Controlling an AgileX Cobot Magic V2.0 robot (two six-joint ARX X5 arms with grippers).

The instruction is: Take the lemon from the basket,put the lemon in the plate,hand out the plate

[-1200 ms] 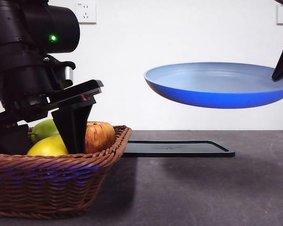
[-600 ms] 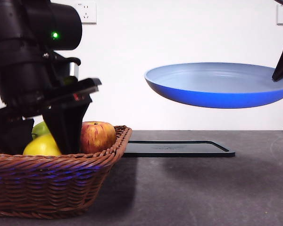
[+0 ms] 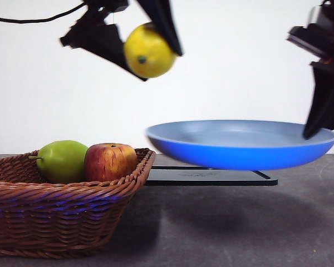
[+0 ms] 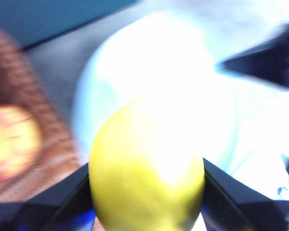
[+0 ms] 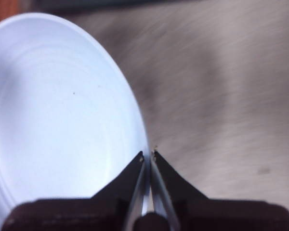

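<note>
- Yellow, smooth, oval lemon (image 3: pixel 148 51) is out of the brown woven wicker basket (image 3: pixel 61 214) now, clamped in my left gripper (image 3: pixel 134 41), high above the basket's right edge.
- My right gripper (image 3: pixel 322 119) pinches the round light-blue plate's (image 3: pixel 239 146) right rim; the plate has dropped lower and come left, so releasing the lemon onto it looks next.

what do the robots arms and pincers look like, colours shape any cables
Both are black. The left pincer has flat, wedge-shaped jaws that look angular and matte, and a thin black cable runs off from that arm toward the picture's side edge. The right pincer has two slim triangular jaws tapering to fine points, with pale inner edges. No clear markings show; the wrist views are blurred.
</note>
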